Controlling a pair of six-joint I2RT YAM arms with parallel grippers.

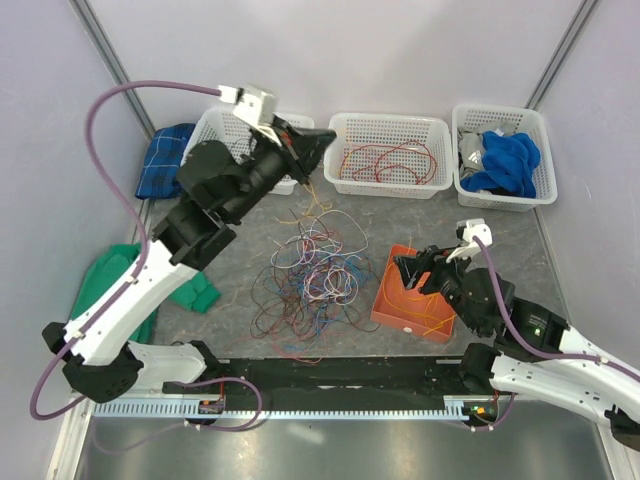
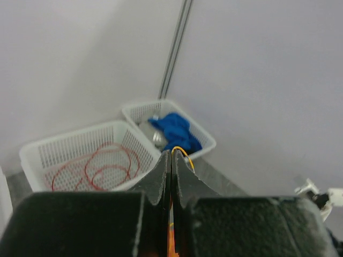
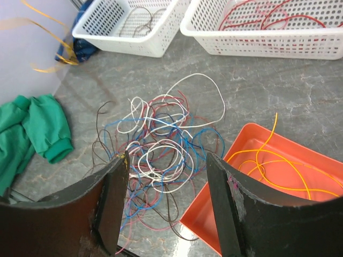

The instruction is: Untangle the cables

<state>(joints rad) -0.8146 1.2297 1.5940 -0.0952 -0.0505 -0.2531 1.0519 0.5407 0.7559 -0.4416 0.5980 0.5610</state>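
Observation:
The cables (image 1: 310,275) lie in a loose tangle of blue, white, red, purple and dark brown wires at the table's middle. The tangle also shows in the right wrist view (image 3: 161,144). My left gripper (image 1: 310,148) is raised near the back baskets. It is shut on a yellow wire (image 2: 184,153) that dangles below it (image 1: 312,197). In its wrist view the left gripper (image 2: 171,156) has its jaws pressed together. My right gripper (image 1: 415,272) hovers over the orange tray's left part. It is open and empty (image 3: 168,158), to the right of the tangle.
An orange tray (image 1: 383,292) right of the tangle holds yellow wires (image 3: 273,160). Three white baskets stand at the back: left (image 3: 128,24) with brown wires, middle (image 1: 390,155) with red wires, right (image 1: 505,155) with blue cloth. A green cloth (image 1: 150,280) and a blue cloth (image 1: 165,160) lie left.

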